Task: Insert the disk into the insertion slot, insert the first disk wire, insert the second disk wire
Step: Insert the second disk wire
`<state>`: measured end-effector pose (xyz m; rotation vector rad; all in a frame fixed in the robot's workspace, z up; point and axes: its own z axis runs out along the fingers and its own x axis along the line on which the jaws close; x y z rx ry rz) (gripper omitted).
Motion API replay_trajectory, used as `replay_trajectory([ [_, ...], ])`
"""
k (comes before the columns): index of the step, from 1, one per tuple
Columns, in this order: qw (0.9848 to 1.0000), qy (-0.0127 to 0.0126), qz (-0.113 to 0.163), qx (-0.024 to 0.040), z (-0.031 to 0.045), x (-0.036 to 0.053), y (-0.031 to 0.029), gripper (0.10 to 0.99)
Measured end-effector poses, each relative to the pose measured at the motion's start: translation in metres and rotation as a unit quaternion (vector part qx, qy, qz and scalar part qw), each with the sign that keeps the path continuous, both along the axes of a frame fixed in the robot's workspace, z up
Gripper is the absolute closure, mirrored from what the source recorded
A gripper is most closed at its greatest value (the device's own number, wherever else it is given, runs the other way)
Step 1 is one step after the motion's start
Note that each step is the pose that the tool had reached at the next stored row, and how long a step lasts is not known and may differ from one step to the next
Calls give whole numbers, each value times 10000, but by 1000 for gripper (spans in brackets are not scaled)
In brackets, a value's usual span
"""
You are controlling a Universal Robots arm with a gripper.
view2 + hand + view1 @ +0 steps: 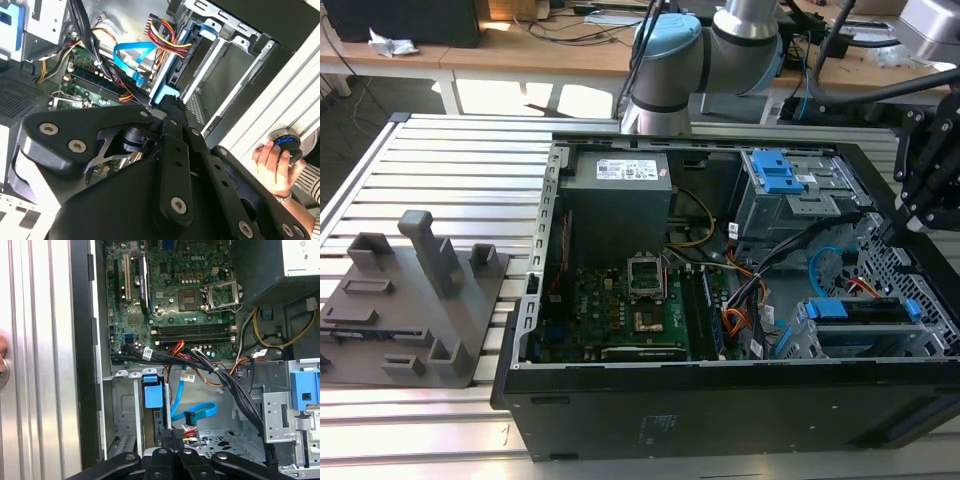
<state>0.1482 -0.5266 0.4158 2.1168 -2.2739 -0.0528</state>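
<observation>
My hand (172,436), fingers pressed together, hung at the boxy grey perforated drive cage (850,345), which already held the silver-grey, blue-framed hard drive (865,311). I judged wiring underway: the loose flat blue cable (200,410) beside the cage needed squaring to its socket.

1. The computer case (720,420) lies on its side on the desk (440,170).
2. A stand (420,300) sits on the desk, beside the case on the exterior view's left.
3. Inside the case, the disk (865,310) sits in the insertion slot (910,345).
4. The end effector (172,435) hangs above the case, near the slot.
</observation>
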Motion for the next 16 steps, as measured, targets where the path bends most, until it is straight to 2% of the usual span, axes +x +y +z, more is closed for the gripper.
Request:
replay_trajectory([
  [4,10000,0,4,0,0,-13,116,980],
  [8,10000,0,7,0,0,-18,264,980],
  [10,10000,0,22,0,-3,-20,313,980],
  [13,10000,0,89,0,-14,-29,318,980],
  [16,9996,0,280,-14,-23,-30,318,980],
])
